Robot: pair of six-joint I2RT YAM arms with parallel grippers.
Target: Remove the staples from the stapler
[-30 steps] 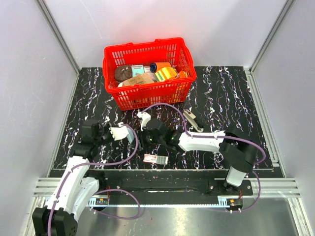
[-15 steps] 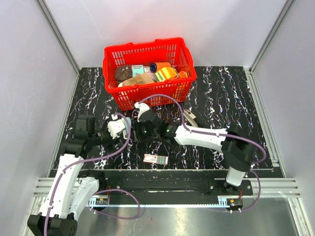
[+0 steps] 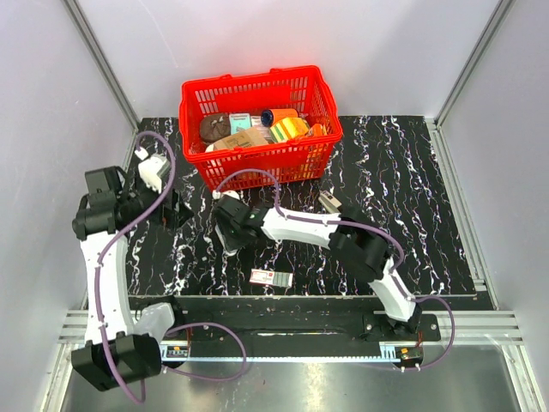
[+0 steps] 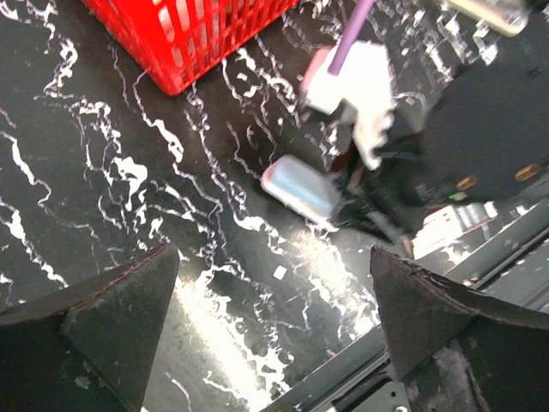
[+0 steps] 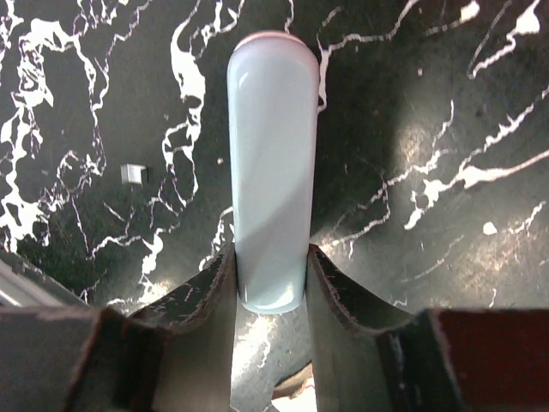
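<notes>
The stapler (image 5: 271,172), a slim pale grey-blue bar, lies flat on the black marbled table with its near end clamped between the fingers of my right gripper (image 5: 270,257). In the left wrist view the stapler (image 4: 300,187) sticks out of that gripper. One tiny grey piece of the staples (image 5: 133,173) rests on the table just left of the stapler; it also shows as a speck of the staples (image 4: 279,272). My left gripper (image 4: 274,253) hangs wide open above the table with nothing between its fingers, off to the left (image 3: 174,209) of the right gripper (image 3: 230,227).
A red basket (image 3: 257,163) full of items stands at the back. A flat white-and-red box (image 3: 271,277) lies near the front edge. A slim silver piece (image 3: 334,209) lies beside the right arm. The table's metal front rail (image 4: 480,257) is close by.
My left gripper has opened wide and swung back to the far left. The right gripper has slid left along the table with the stapler still in it.
</notes>
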